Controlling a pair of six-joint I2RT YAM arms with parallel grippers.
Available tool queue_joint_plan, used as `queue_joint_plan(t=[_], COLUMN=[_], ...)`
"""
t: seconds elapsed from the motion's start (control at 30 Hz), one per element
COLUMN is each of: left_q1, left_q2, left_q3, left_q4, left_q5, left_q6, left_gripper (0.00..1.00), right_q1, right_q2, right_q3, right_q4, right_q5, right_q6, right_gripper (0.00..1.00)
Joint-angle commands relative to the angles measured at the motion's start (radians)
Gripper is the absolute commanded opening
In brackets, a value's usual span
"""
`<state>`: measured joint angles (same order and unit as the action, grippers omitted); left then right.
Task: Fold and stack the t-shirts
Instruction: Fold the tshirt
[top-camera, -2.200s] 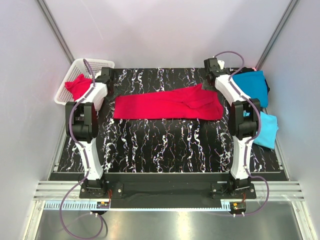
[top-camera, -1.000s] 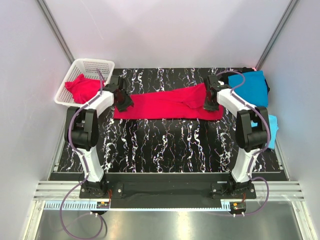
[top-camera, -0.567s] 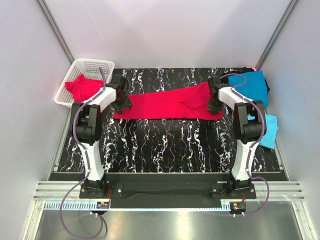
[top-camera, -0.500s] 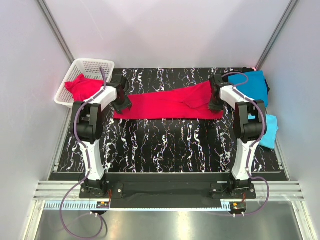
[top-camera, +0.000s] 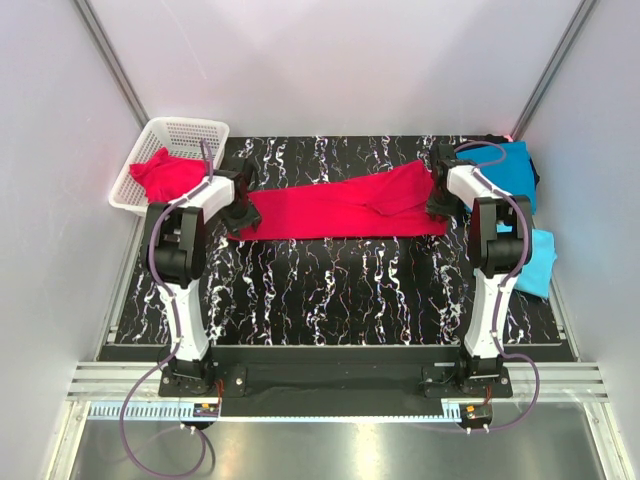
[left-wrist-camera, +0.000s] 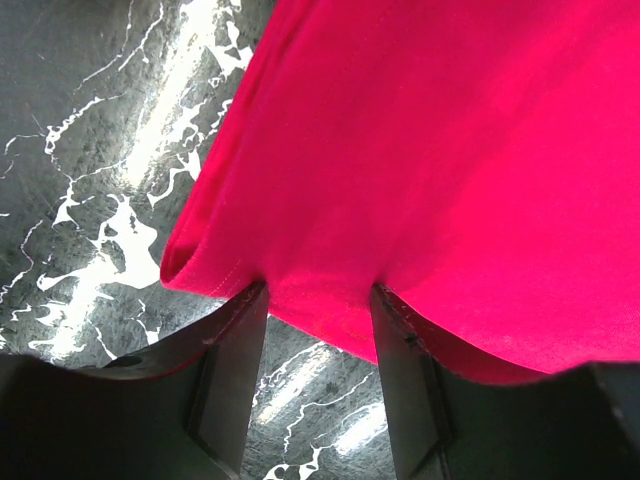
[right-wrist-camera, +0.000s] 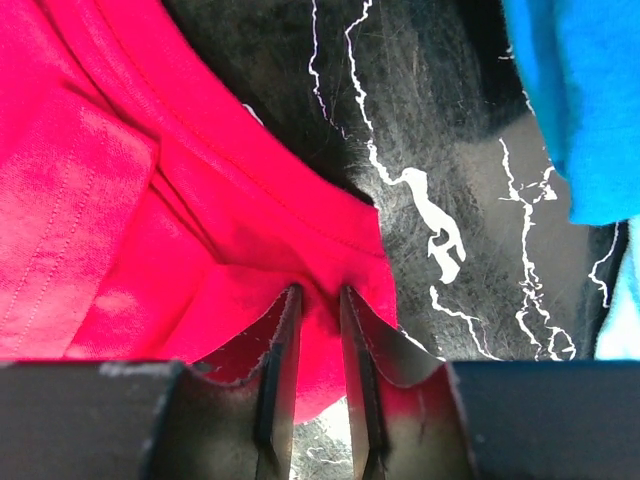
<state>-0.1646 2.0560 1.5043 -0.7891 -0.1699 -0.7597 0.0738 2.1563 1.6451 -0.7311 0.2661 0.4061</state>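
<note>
Risk from above: skewing of the red t-shirt (top-camera: 335, 210), stretched long on the desk (top-camera: 330, 290), under uneven pulls at its two ends. Left wrist: left fingers (left-wrist-camera: 235, 370) a little apart, straddling the shirt's hem; liable to catch only one layer. Right wrist: right fingers (right-wrist-camera: 280, 370) nearly together at the shirt's folded corner; pinching or not, cannot tell; liable to slip off.
</note>
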Motion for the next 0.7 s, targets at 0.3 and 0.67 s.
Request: queue_joint_plan(t=[0.3, 0.67], left_q1=[0.000, -0.061], left_q2=[-0.089, -0.269], left_q3=[-0.062, -0.174], left_q4=[-0.018, 0.008], left_q5=[-0.008, -0.016], left_q6=[-0.009, -0.027], left_gripper=[0.51, 0.51], right_q1=[0.020, 0.133], right_q2=[-0.243, -0.380], right_q3=[-0.014, -0.161], right_q4=[-0.002, 0.093], right_q5=[-0.080, -0.263], right_q6=[-0.045, -0.041], right_gripper=[0.27, 0.35])
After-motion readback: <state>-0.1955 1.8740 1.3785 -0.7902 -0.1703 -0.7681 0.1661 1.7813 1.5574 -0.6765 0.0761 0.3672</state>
